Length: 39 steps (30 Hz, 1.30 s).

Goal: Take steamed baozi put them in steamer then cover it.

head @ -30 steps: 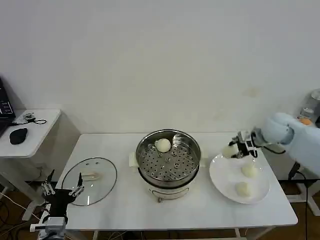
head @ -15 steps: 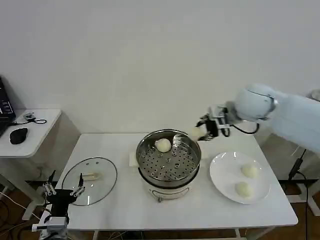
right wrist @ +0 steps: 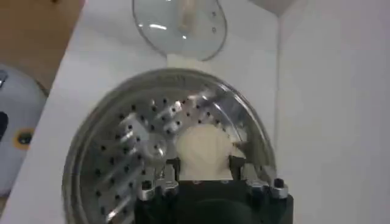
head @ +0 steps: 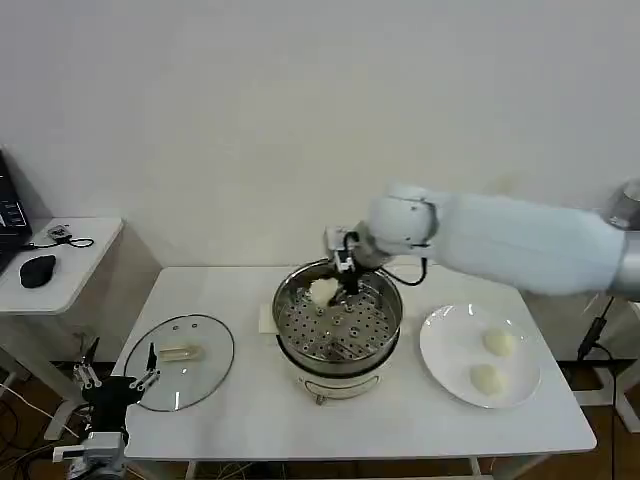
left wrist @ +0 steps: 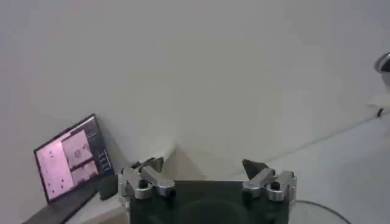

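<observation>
The steamed baozi (head: 323, 291) seen at the back of the steamer (head: 338, 318) is one bun, or maybe two close together; that cannot be told from the pictures. The steamer is set in the middle of the white table (head: 250, 400). The right gripper (head: 347, 272) is held over the back of the steamer, and in the right wrist view a bun (right wrist: 204, 150) is seen between its fingers, pinched or just being let go; which one cannot be told for sure. Two more buns (head: 498, 341) are left on the white plate (head: 440, 352) near the right edge of the table, one behind the other (head: 485, 378). The glass lid (head: 180, 360) is laid flat near the left front corner of the table, well apart from the steamer. The left gripper (head: 112, 388) is parked high by the front left corner of the table, with its fingers spread wide and nothing in them. About half of the job looks done. The two buns on the plate are yet to be moved, and then the lid is to be put on.
</observation>
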Available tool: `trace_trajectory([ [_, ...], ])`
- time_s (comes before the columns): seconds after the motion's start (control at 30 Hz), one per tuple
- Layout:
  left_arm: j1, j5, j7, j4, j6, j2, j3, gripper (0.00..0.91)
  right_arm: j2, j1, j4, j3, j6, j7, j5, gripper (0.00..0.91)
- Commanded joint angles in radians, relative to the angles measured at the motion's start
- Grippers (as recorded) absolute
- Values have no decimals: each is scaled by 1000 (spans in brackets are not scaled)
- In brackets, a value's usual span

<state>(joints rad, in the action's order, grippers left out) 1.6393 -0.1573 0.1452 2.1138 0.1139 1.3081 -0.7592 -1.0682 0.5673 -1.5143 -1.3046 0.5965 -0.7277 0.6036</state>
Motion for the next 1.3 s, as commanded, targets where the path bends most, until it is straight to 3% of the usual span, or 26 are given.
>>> trace_trajectory([
  [0.03, 0, -1, 0, -2, -1, 1, -7, 907, -94, -92, 92, -1, 29, 22, 11, 564],
  [0.6, 4, -1, 3, -13, -14, 4, -15, 907, -125, -137, 142, 18, 14, 29, -23, 564],
  [0.63, 4, -1, 3, -13, -14, 4, -16, 907, -125, -137, 142, 18, 14, 29, -24, 615],
  [0.67, 5, 0, 3, -13, -15, 5, -17, 907, -126, -138, 142, 18, 14, 29, -24, 746],
  [0.73, 6, -1, 3, -13, -15, 6, -17, 907, -127, -137, 142, 19, 14, 27, -23, 897],
  [0.9, 6, -5, 2, -9, -16, 11, -10, 907, -108, -125, 125, 19, 11, 20, -37, 907],
  [1.1, 5, -6, 1, -2, -15, 9, -2, 907, -31, -70, 57, 35, 7, 18, -47, 907],
  [1.3, 3, -5, 0, 0, -13, 1, 8, 907, 142, 64, -77, 45, -7, -26, -37, 907],
])
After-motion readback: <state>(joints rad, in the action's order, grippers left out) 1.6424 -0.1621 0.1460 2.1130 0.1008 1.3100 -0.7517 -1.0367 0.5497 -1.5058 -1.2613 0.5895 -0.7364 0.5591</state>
